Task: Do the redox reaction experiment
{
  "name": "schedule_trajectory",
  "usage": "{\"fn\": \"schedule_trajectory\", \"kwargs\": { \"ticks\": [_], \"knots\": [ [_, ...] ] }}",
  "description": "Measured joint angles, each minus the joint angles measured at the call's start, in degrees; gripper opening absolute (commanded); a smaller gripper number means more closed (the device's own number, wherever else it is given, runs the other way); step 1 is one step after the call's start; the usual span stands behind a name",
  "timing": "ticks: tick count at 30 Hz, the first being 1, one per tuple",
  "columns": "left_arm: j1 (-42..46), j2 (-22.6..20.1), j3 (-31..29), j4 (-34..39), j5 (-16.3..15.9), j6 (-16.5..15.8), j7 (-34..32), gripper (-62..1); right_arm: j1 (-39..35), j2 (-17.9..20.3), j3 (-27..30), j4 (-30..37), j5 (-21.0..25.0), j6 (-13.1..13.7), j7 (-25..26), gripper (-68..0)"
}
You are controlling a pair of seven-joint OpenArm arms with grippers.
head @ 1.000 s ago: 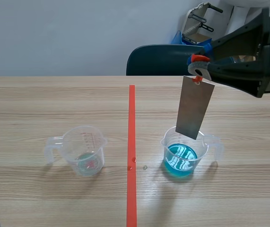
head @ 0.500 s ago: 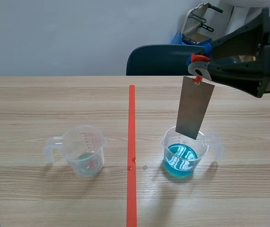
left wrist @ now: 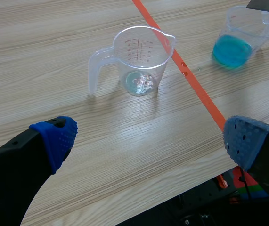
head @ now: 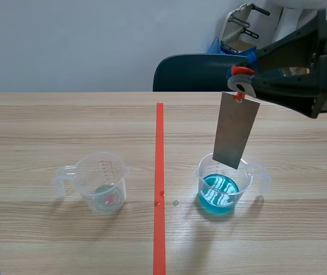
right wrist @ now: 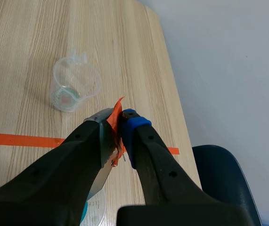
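Hanging straight below the right gripper (head: 240,80), the plate (head: 236,130) is pinched by an orange tab (head: 242,71) at its top end, fingers pressed together on that tab. Long axis near vertical, slight tilt, lower end swung a bit toward the tape line (head: 159,172). The plate's bottom edge sits at the rim of the blue cup (head: 223,186), which is directly under the gripper; the edge looks above the blue liquid, not in it, though the scene view can't settle whether it touches the rim. Judgement: the next move is the left gripper reaching open toward the clear cup while the right holds the plate still, and what matters in any later drop is the plate's lower edge landing inside the cup mouth, not on the rim. The tilt leaves little slack on the tape side, and a snag could tip the cup. The cup handle points away from the tape line, out of the way. The right arm is the only one near; the left gripper (left wrist: 149,139) is spread wide, holding nothing, low at the near table (head: 37,126) edge. The clear cup (left wrist: 141,61) is ahead of it, well apart from the blue one, across the tape line. Open room all round both cups; a few small drops (head: 175,202) lie beside the tape.
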Motion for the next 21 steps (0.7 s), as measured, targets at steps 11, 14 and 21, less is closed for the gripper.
{"fn": "schedule_trajectory", "kwargs": {
  "ticks": [11,14,21],
  "knots": [
    [-10.95,0.02,0.5,0.0,-0.02,-0.37,0.87,1.4,0.0,0.0,0.0,0.0,0.0,0.0,0.24,-66.8],
    [-16.76,0.02,1.7,-0.02,0.0,-2.51,4.79,1.4,0.0,0.0,0.0,0.0,0.0,0.0,0.26,-66.8],
    [-32.41,0.02,10.88,-3.78,0.02,-3.08,8.98,1.4,0.0,0.0,0.0,0.0,0.02,0.02,0.26,-66.8]
  ]
}}
